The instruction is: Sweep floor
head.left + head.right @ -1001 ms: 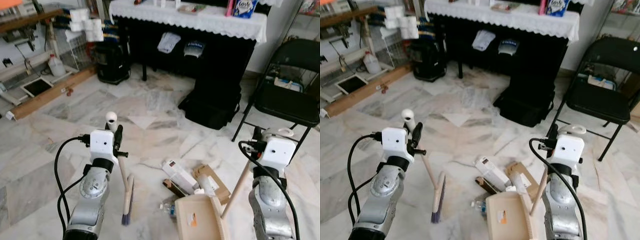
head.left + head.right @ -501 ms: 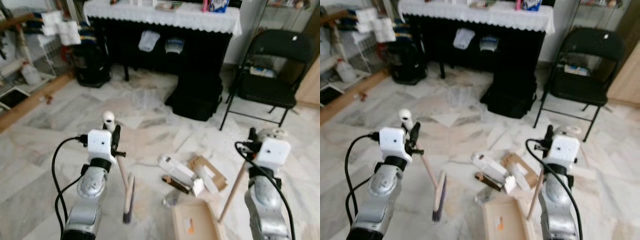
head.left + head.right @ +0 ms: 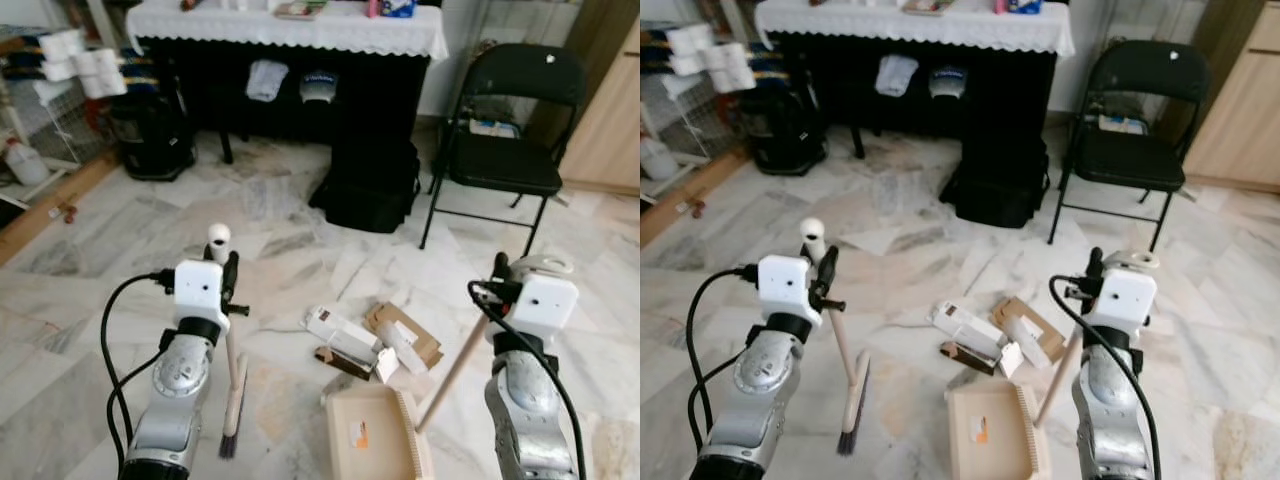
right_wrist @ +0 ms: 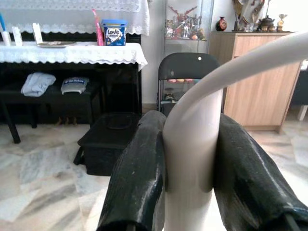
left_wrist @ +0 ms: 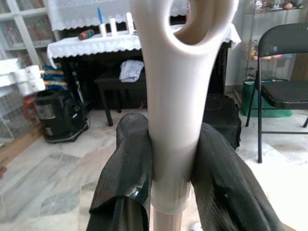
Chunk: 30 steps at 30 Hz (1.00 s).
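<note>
From my head camera I look down on a marble floor [image 3: 120, 250]. My left gripper [image 3: 228, 283] is clamped on the handle of a small broom [image 3: 232, 395], which stands nearly upright with its bristles low at the floor, just left of a beige dustpan [image 3: 372, 440]. My right gripper [image 3: 502, 275] clenches the top of the dustpan's long handle [image 3: 452, 372], which slants down to the pan lying flat on the floor between my two arms. Just beyond the pan lies the litter [image 3: 372, 340]: a white box, an opened brown carton and a few smaller scraps, close together. Further off stand a black folding chair [image 3: 500, 140] on the right, a black bag [image 3: 368, 185] on the floor, and a dark table with a white lace cloth [image 3: 290, 25].

From my left wrist, both black fingers [image 5: 126, 178] press against the sides of the pale broom handle [image 5: 173, 120], with its hanging loop at the upper end.

From my right wrist, my fingers [image 4: 139, 178] squeeze the cream dustpan handle [image 4: 190, 159] between them, and its curved end arches away above them.
</note>
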Motion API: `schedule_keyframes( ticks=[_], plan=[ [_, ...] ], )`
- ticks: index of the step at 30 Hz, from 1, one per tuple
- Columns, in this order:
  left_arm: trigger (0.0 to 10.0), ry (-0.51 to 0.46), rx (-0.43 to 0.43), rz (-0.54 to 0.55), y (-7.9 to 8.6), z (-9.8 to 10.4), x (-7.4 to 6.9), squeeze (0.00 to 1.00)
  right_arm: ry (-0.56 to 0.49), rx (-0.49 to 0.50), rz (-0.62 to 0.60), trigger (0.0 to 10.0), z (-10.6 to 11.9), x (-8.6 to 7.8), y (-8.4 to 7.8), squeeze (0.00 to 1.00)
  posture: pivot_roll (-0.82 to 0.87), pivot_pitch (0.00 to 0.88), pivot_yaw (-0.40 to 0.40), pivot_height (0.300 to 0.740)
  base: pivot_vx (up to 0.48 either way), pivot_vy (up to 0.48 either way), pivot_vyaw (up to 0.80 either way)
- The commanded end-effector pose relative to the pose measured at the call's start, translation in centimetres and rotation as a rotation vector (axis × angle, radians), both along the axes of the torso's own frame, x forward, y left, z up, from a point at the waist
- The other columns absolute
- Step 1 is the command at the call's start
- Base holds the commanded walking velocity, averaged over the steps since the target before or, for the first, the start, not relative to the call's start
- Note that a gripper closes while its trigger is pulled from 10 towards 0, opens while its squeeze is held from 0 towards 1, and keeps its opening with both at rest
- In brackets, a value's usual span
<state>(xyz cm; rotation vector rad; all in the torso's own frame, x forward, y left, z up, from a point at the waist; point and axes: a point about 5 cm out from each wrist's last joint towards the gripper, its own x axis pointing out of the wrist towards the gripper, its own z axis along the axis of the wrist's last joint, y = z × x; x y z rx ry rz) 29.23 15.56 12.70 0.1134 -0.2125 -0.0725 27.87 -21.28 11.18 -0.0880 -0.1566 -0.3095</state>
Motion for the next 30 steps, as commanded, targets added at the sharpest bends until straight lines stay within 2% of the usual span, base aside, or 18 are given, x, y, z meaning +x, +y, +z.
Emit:
schedule_keyframes(
  ticks=[1,5,30],
  plan=[
    [10.0,-0.033,0.016,0.005,0.16,0.83,0.15,0.00,-0.058,-0.003,0.012,10.0,1.11,0.20,0.33,0.00,0.02,0.025,0.010,0.740,0.000,0.000,0.00],
    [10.0,-0.033,0.015,0.007,0.18,0.82,0.17,0.00,-0.055,-0.005,0.013,10.0,1.05,0.20,0.33,0.00,0.02,0.021,0.008,0.740,0.000,0.000,0.00],
    [10.0,-0.036,0.015,0.004,0.08,0.86,0.19,0.00,-0.041,-0.007,0.003,10.0,0.77,-0.05,0.12,0.00,0.02,0.027,0.007,0.740,0.271,0.000,0.00]
  ],
)
